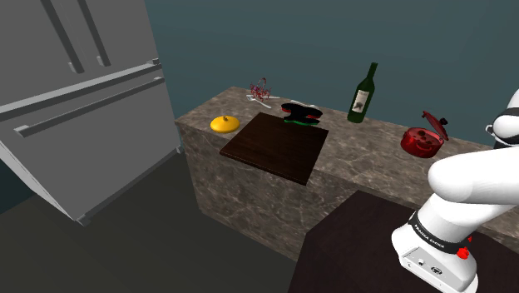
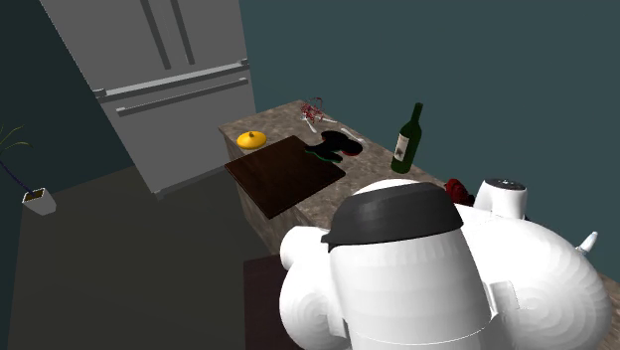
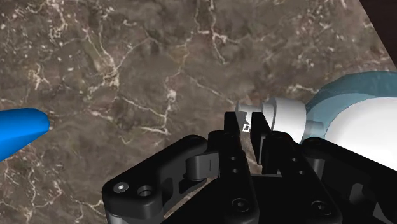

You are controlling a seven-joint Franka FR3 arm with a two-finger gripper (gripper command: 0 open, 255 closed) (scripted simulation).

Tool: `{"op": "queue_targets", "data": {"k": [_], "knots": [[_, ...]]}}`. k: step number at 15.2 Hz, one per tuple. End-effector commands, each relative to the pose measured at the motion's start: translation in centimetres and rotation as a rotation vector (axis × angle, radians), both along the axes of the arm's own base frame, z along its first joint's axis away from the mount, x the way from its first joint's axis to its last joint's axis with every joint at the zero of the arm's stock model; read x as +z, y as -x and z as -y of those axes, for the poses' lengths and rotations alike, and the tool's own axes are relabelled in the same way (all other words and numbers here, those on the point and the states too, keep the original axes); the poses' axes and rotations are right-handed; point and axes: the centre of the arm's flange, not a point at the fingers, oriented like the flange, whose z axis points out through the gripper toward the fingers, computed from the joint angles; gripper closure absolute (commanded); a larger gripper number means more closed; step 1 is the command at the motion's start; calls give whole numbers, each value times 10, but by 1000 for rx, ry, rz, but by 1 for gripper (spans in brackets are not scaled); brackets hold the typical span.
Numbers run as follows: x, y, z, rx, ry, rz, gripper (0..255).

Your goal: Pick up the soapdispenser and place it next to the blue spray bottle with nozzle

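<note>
When the shoulder view is read from its left, a grey refrigerator (image 1: pixel 75 100) stands on the floor beside a brown marble counter (image 1: pixel 366 158). Along the counter come, in order:

- a yellow rounded object with a knob on top
- a small reddish object (image 1: pixel 261 90) at the far edge, too small to identify
- a dark brown cutting board (image 1: pixel 276 147) lying flat
- a black item (image 1: pixel 301 112) with red and green parts, touching the board's far corner
- an upright green wine bottle (image 1: pixel 361 94)
- a red cooking pot

At the lower right of that view, the white arm (image 1: pixel 466 191) stands on its dark-topped stand (image 1: pixel 349 250).

In the wrist view, the blue spray bottle (image 3: pixel 19 130) shows as a tapering blue end over the marble, well apart from the black hand (image 3: pixel 245 121). The soap dispenser (image 3: pixel 356 127) has a white body with a pale blue translucent edge. It sits just beside the hand, on the side away from the spray bottle. Its white pump head reaches to the hand's tip. Whether the hand is open, closed or gripping the pump head cannot be told.
</note>
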Motion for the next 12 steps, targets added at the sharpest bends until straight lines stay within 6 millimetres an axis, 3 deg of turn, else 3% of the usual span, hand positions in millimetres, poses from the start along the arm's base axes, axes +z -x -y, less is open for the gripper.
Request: {"op": "queue_targets", "data": {"k": [1, 6, 7, 12], "knots": [[-2, 0, 0, 0, 0, 0, 255], [-2, 0, 0, 0, 0, 0, 255], [-2, 0, 0, 0, 0, 0, 0], [-2, 0, 0, 0, 0, 0, 0]]}}
